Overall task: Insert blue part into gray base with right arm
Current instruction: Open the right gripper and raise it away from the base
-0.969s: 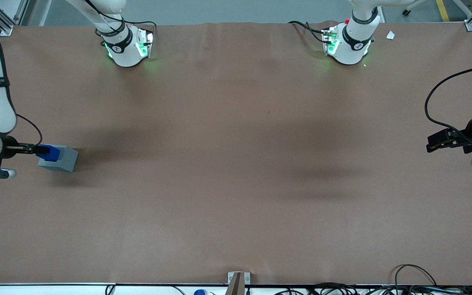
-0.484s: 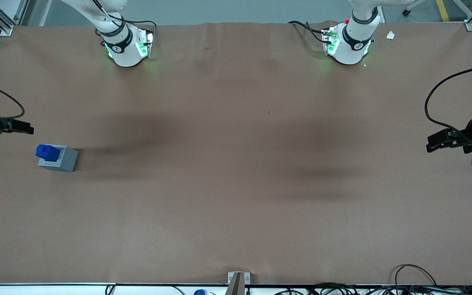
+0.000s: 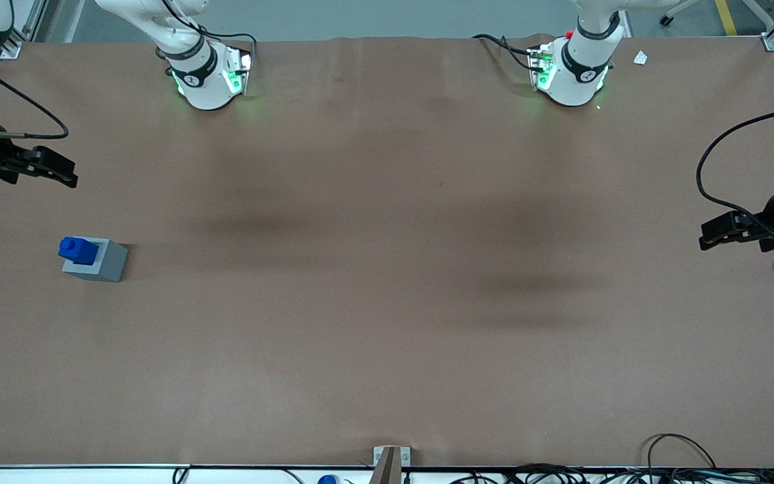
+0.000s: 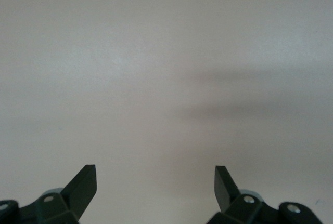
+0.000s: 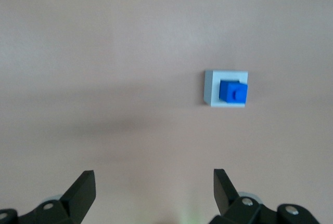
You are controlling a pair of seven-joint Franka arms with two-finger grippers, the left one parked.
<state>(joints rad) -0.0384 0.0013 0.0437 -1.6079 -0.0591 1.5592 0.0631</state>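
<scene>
The blue part (image 3: 78, 249) stands seated in the top of the gray base (image 3: 96, 261), at the working arm's end of the table. Both show in the right wrist view, the blue part (image 5: 232, 91) in the gray base (image 5: 209, 88), small and well below the camera. My right gripper (image 3: 61, 171) is open and empty, raised above the table and farther from the front camera than the base. In the right wrist view the gripper (image 5: 154, 182) frames bare table, apart from the base.
The brown table mat (image 3: 387, 269) spans the view. Two white arm bases (image 3: 207, 74) (image 3: 572, 70) stand at the edge farthest from the front camera. A metal bracket (image 3: 390, 457) sits at the near edge, with cables along it.
My gripper let go of the blue part, which stays in the gray base. The gripper then rose and moved away from the front camera.
</scene>
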